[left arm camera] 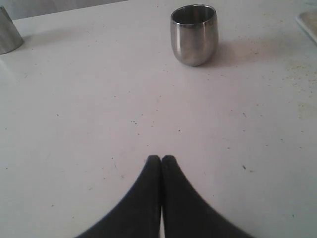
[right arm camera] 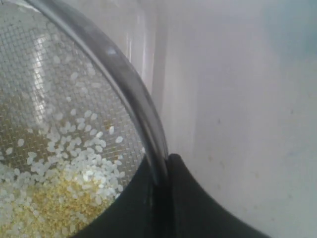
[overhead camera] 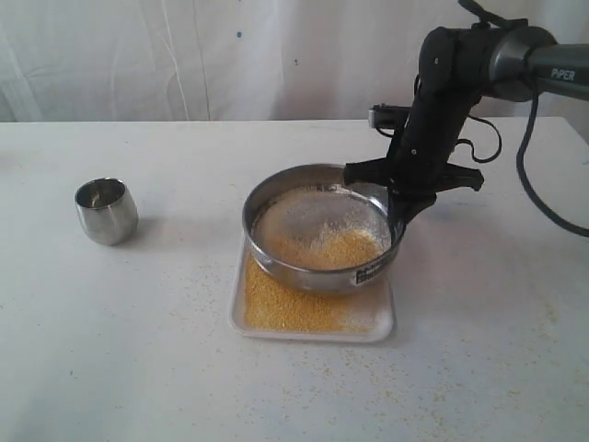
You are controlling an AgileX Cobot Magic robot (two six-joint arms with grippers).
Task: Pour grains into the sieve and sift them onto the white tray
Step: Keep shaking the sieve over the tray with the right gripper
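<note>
A: How far along?
B: Pouring's done, I'd say; sifting approx. half. Grains (overhead camera: 276,308) heaped on white tray (overhead camera: 377,324) at its 7 o'clock, and a mix sits in the sieve (overhead camera: 304,273) toward 5. Sieve's over the tray, right fingers (right arm camera: 193,208) clamped on its rim at 2 o'clock.
A: Counts?
B: 1 bench (overhead camera: 110,350), 1 tray, 1 sieve, 1 steel cup (overhead camera: 107,211) at 9 o'clock, pt. of a 2nd steel vessel (left arm camera: 6,29). 2 grain piles. Left fingers (left arm camera: 148,188) together, empty.
</note>
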